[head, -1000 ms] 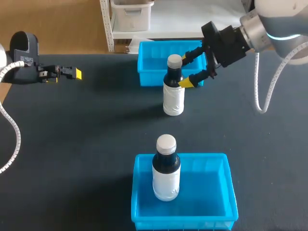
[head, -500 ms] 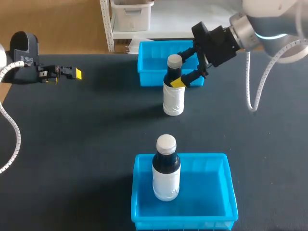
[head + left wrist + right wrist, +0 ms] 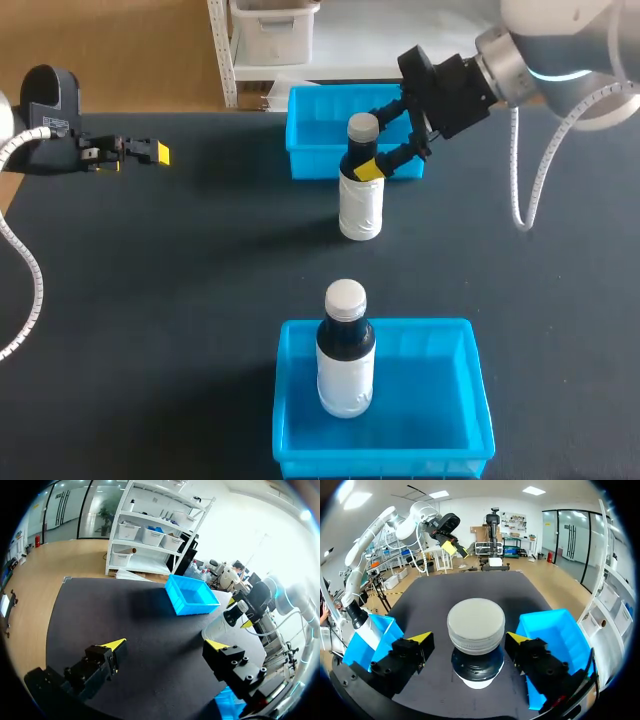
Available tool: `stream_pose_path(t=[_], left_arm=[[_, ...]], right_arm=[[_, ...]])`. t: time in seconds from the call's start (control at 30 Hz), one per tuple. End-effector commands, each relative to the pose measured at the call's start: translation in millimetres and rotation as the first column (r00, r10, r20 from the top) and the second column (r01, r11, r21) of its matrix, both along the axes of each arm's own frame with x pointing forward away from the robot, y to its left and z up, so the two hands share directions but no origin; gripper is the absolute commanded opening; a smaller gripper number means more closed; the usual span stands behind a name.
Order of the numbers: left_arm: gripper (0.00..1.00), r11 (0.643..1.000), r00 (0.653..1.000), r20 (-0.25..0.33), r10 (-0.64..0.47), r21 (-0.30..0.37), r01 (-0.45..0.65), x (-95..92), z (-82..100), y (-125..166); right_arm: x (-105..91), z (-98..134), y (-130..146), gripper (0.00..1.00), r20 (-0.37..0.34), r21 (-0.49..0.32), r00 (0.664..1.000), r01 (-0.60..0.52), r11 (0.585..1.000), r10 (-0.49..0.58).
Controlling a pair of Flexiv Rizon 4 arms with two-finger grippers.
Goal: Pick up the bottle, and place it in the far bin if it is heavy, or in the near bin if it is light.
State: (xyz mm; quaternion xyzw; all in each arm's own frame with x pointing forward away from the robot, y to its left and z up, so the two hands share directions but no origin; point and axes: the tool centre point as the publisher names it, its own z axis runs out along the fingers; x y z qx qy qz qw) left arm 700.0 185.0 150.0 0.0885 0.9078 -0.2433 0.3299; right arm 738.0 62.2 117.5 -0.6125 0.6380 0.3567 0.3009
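The bottle [image 3: 360, 195] stands upright on the table [image 3: 180, 280], long axis vertical and grey cap up, just before the far bin [image 3: 310, 130]. Its neck is dark, its body white-wrapped. The right gripper [image 3: 469, 639] straddles the neck, jaws spread, no contact visible. Bare table lies on both sides. A second bottle [image 3: 345, 360] stands in the near bin [image 3: 470, 400]. The left gripper [image 3: 165, 644] is spread wide, well apart.

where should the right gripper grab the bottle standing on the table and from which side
Grip the bottle on its dark upper part just under the cap, coming in level from the far right. It stands upright and round, and the right gripper straddles it at that height, fingers open.
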Motion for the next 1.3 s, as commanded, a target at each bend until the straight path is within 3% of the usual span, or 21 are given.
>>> stream_pose_path(t=[0.03, 0.43, 0.5, 0.57, 0.67, 0.83, 1.07, 1.3], left_arm=[[1.0, 1.0, 1.0, 0.0, 0.0, 0.0, 0.0, 0.0, 0.0, 0], [1.0, 1.0, 1.0, 0.0, 0.0, 0.0, 0.0, 0.0, 0.0, 0], [1.0, 1.0, 1.0, 0.0, 0.0, 0.0, 0.0, 0.0, 0.0, 0], [1.0, 1.0, 1.0, 0.0, 0.0, 0.0, 0.0, 0.0, 0.0, 0], [1.0, 1.0, 1.0, 0.0, 0.0, 0.0, 0.0, 0.0, 0.0, 0], [1.0, 1.0, 1.0, 0.0, 0.0, 0.0, 0.0, 0.0, 0.0, 0], [1.0, 1.0, 1.0, 0.0, 0.0, 0.0, 0.0, 0.0, 0.0, 0], [1.0, 1.0, 1.0, 0.0, 0.0, 0.0, 0.0, 0.0, 0.0, 0]], right_arm=[[1.4, -1, 0, 0.75, -0.002, 0.004, 1.0, -0.002, 1.0, 0.002], [2.5, 0, 3, 0.63, 0.0, 0.013, 1.0, -0.005, 1.0, 0.005], [2.6, 0, 3, 0.49, 0.001, 0.014, 1.0, -0.005, 1.0, 0.005], [2.7, 1, 3, 0.44, 0.001, 0.014, 1.0, -0.004, 1.0, 0.004], [2.8, 1, 2, 0.3, 0.003, 0.016, 1.0, -0.003, 1.0, 0.003], [2.8, 3, -3, 0.0, 0.007, 0.018, 1.0, 0.004, 1.0, -0.004], [4.8, 12, -21, 0.0, 0.029, 0.013, 0.999, 0.038, 0.999, -0.039], [7.6, 29, -60, 0.0, 0.059, -0.003, 0.992, 0.112, 0.994, -0.112]])
